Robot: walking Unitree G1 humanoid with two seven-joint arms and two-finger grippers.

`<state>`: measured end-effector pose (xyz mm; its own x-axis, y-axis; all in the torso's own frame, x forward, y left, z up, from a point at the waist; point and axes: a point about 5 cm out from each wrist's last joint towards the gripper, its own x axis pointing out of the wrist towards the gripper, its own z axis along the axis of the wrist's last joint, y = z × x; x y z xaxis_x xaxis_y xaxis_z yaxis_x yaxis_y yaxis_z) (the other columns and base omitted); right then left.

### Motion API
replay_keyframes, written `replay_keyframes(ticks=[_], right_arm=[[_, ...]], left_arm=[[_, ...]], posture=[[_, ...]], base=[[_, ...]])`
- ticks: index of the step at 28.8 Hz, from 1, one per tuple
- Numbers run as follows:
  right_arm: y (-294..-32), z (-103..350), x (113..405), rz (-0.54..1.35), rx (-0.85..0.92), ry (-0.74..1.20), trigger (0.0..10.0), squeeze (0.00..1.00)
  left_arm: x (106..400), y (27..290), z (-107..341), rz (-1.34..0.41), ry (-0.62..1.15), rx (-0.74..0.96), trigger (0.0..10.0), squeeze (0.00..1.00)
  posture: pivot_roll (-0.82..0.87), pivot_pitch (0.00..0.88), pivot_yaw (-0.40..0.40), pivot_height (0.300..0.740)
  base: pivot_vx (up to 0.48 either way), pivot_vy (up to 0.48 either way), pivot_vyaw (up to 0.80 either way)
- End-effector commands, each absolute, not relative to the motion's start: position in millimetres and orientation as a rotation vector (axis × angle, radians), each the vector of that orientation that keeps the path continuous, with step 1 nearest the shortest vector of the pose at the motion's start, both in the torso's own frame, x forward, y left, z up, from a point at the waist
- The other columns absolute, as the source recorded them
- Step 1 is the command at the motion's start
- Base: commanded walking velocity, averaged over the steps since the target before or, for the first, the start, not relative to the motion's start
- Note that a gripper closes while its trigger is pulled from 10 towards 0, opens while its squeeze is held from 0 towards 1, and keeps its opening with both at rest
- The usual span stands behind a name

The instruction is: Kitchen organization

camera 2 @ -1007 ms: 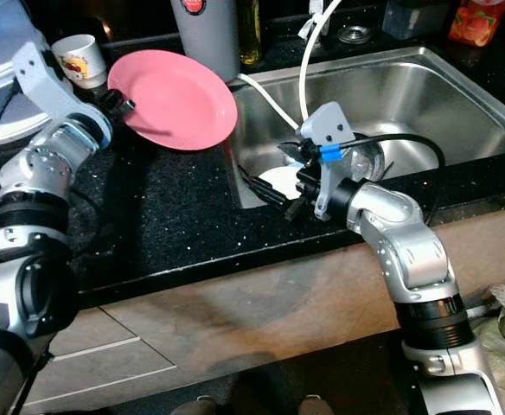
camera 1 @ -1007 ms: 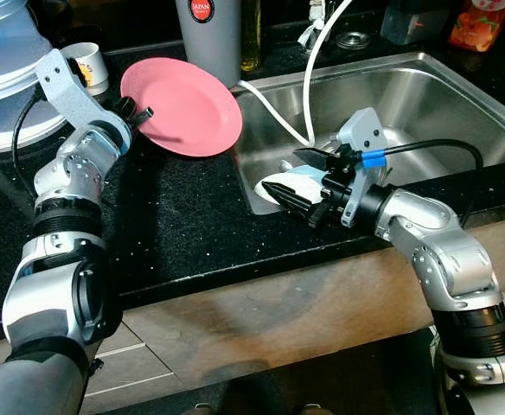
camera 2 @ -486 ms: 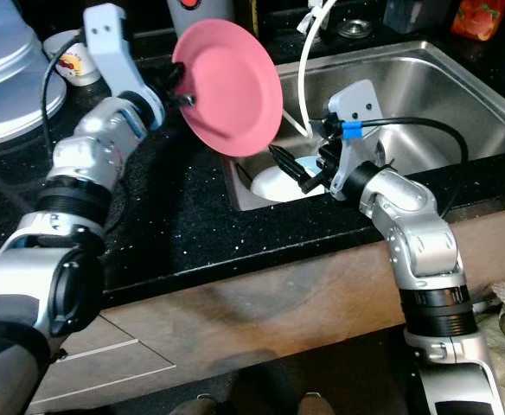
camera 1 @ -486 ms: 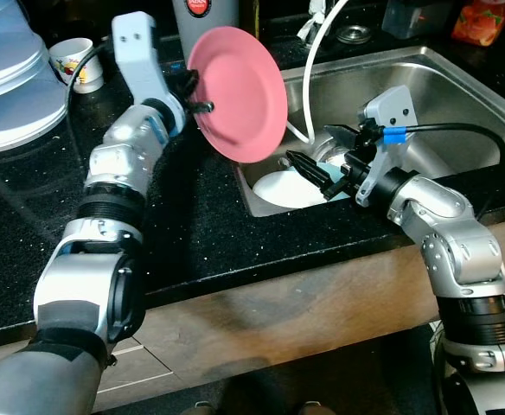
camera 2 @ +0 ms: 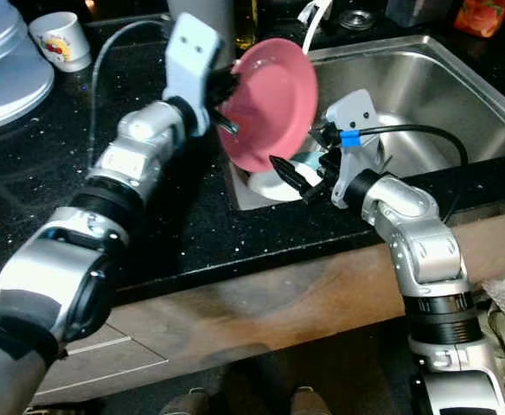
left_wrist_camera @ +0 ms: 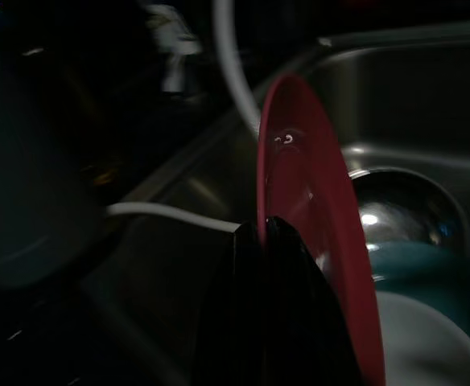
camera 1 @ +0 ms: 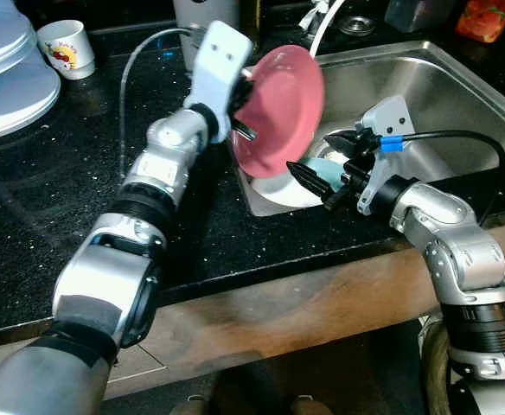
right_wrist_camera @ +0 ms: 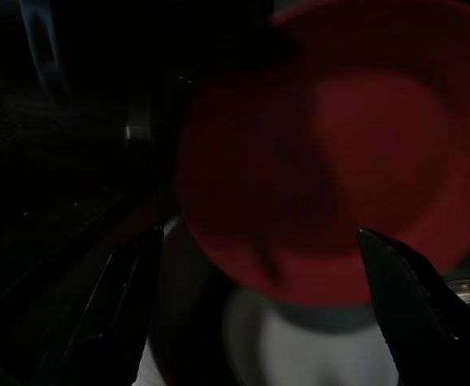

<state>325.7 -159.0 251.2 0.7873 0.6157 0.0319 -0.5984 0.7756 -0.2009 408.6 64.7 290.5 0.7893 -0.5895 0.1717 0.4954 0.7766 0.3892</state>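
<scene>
Pink plate (camera 1: 278, 111) swung over sink (camera 1: 460, 82) (upright), left pincer (camera 1: 242, 131) clamped on it, right pincer (camera 1: 315, 177) spread apart.

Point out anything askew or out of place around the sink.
The pink plate stands nearly on edge over the sink, pinched at its rim by the left gripper. A white hose trails into the basin. Nothing looks spilled or broken.
</scene>
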Motion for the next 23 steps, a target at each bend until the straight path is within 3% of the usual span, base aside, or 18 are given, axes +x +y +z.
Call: replay_keyframes(ticks=[1,6,13,14,23], right_arm=[[-155.0,251.5,321.6,0.686,-0.184,-0.097,10.0,0.0],[-155.0,250.9,320.4,0.689,-0.177,-0.095,10.0,0.0],[-156.4,251.3,318.6,0.695,-0.165,-0.094,10.0,0.0],[-156.3,251.2,317.8,0.703,-0.163,-0.09,10.0,0.0],[-151.9,249.2,313.6,0.755,-0.162,-0.073,10.0,0.0]], left_arm=[[406.6,57.0,287.3,-0.657,-0.292,0.416,0.0,0.0],[400.5,41.7,276.5,-0.793,-0.272,0.52,0.0,0.0],[397.6,30.4,261.6,-0.848,-0.222,0.631,0.0,0.0],[397.7,29.7,258.5,-0.85,-0.207,0.655,10.0,0.0],[398.9,31.7,250.4,-0.857,-0.163,0.69,10.0,0.0]], posture=[[-0.04,0.19,0.015,0.74],[-0.04,0.186,0.024,0.74],[-0.04,0.182,0.028,0.74],[-0.04,0.18,0.029,0.74],[-0.04,0.176,0.028,0.74]], base=[[0.0,0.0,0.0],[0.0,0.0,0.0],[0.0,0.0,0.0],[0.0,0.0,0.0],[0.0,0.0,0.0]])
